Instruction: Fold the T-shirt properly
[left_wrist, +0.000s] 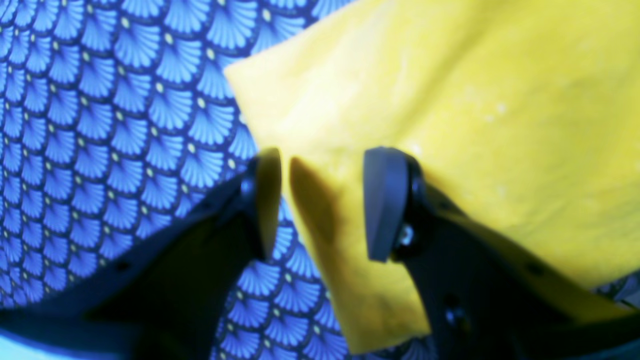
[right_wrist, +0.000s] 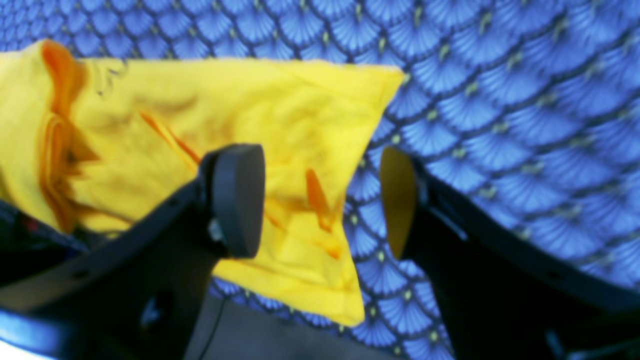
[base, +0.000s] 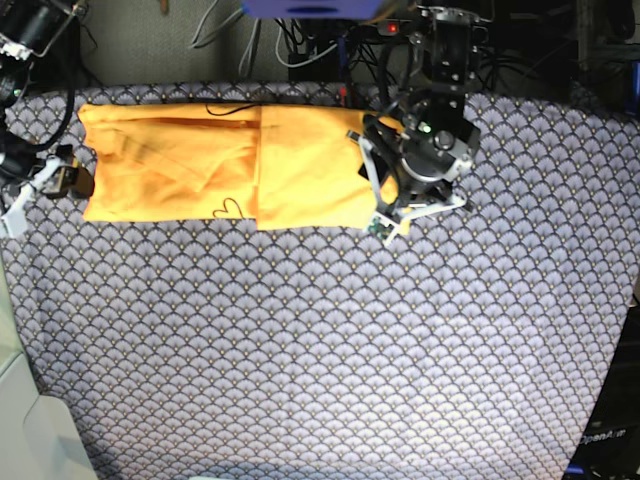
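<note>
Black plastic fingers of the left hand (left_wrist: 320, 200) stand apart, astride the edge of the plain yellow-orange cotton T-shirt (base: 220, 165), one finger over cloth, the other over the table; nothing pinched. Right hand (right_wrist: 322, 200) likewise spread wide, released, one finger above a rumpled corner of the garment, the other off it. The T-shirt lies as a long folded band along the far side of the table (base: 320, 350), which wears a blue-grey fan-scale patterned cover. A thin dark thread (base: 228, 208) curls at its near edge.

Yellow-orange T-shirt (base: 220, 165) lies flat, folded lengthwise.
</note>
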